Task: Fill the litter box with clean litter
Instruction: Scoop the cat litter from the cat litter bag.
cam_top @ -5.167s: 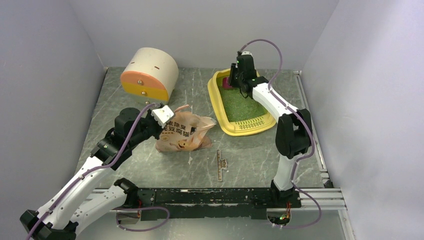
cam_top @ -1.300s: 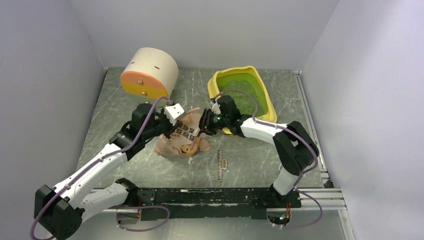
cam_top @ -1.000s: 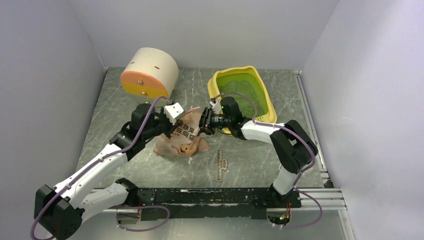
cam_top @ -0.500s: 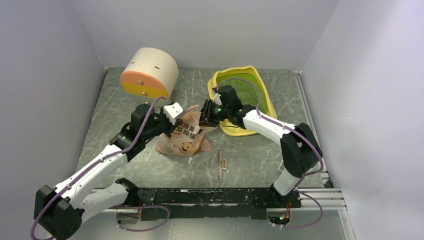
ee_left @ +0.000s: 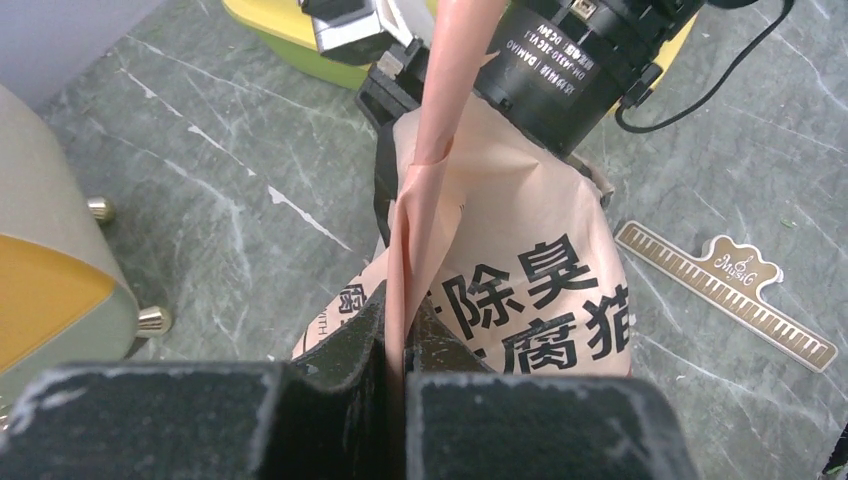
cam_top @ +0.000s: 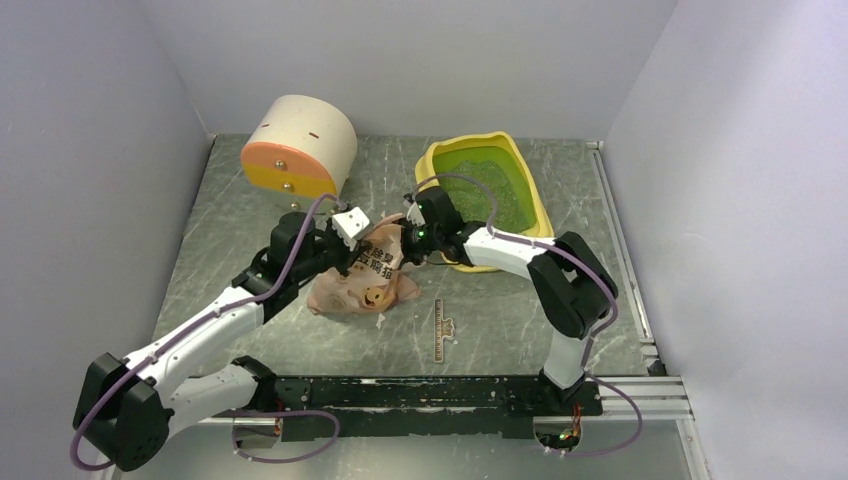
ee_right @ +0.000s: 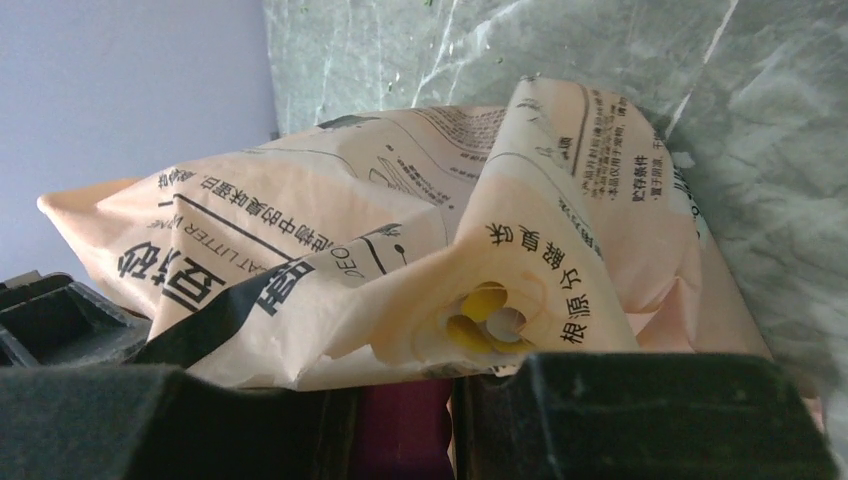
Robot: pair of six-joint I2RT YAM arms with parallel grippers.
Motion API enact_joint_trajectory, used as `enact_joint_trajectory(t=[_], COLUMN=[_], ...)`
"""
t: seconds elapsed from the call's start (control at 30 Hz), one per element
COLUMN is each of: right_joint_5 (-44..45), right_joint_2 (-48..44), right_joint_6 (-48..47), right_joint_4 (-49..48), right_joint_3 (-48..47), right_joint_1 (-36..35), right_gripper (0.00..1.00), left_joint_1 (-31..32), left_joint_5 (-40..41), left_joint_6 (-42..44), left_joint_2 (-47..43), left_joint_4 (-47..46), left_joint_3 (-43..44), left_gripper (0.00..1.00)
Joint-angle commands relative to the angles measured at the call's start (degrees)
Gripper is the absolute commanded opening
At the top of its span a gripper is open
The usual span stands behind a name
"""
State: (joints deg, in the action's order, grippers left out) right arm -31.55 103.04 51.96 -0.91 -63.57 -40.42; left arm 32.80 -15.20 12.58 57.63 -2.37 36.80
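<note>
My left pincer [ee_left: 395, 392] is clamped tight on a folded edge of the pink bag [cam_top: 362, 282], which sits mid-worktop [cam_top: 500, 315]. Just right of it, my right pincer [cam_top: 410, 243] is up against the bag, part closed around a magenta scoop [ee_right: 402, 448]. Behind it, the yellow litter box [cam_top: 500, 138] holds a layer of green litter [cam_top: 492, 192].

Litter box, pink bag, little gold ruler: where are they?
litter box [cam_top: 480, 141], top view, yellow far rim.
pink bag [cam_top: 365, 290], top view, printed front.
gold ruler [cam_top: 439, 330], top view, its middle.
</note>
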Motion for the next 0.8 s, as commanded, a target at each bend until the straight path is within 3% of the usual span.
enact_joint_trajectory(t=[0.0,0.4,0.57,0.77], right_joint_5=[-9.32,-15.78,-16.09,-15.74], right_joint_2=[2.66,4.09,3.59,2.38], right_joint_6=[8.22,19.86,30.2,36.43], right_joint_4=[-12.85,-28.42,-42.39,-51.42], right_joint_3=[1.53,2.42,5.91,8.65], right_joint_1=[-0.78,0.18,1.5,3.49], right_gripper=[0.0,0.0,0.0,0.0], left_joint_1=[0.16,0.16,0.16,0.15], left_joint_5=[-6.03,-7.94,-8.66,-7.26], left_joint_6=[-2.73,-2.59,-3.45,-3.68], left_joint_2=[1.26,4.64,4.01,2.01], left_joint_4=[-8.41,-11.32,-12.25,-11.78], left_joint_3=[0.06,3.09,2.77,2.05], left_gripper=[0.05,0.05,0.05,0.05])
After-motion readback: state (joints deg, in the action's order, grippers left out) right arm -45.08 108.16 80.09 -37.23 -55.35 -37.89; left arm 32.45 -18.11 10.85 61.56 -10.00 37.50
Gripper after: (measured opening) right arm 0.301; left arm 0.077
